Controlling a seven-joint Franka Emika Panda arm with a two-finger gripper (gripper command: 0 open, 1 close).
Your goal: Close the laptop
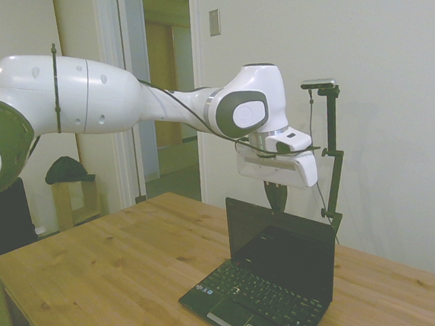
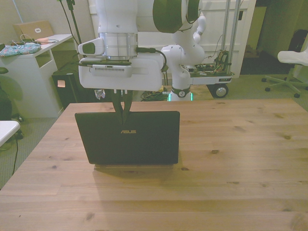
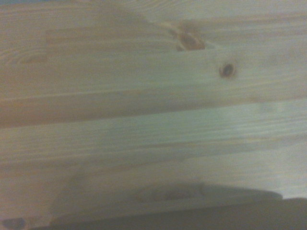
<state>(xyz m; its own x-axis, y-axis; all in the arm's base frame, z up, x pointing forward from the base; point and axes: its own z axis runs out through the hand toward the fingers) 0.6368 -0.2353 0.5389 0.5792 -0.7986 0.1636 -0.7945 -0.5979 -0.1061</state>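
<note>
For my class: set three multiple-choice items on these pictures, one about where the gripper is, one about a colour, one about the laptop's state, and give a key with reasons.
1. Where is the gripper?
A. at the lid's top edge
B. on the keyboard
C. on bare table

2. What colour is the laptop lid's logo?
A. red
B. silver
C. blue

3. The laptop is
A. shut flat
B. open, screen near upright
C. upside down

Key: 1 A, the front view shows the fingertips at the top edge; 2 B, pale silver letters on black; 3 B, the side view shows the screen standing over the keyboard.
</note>
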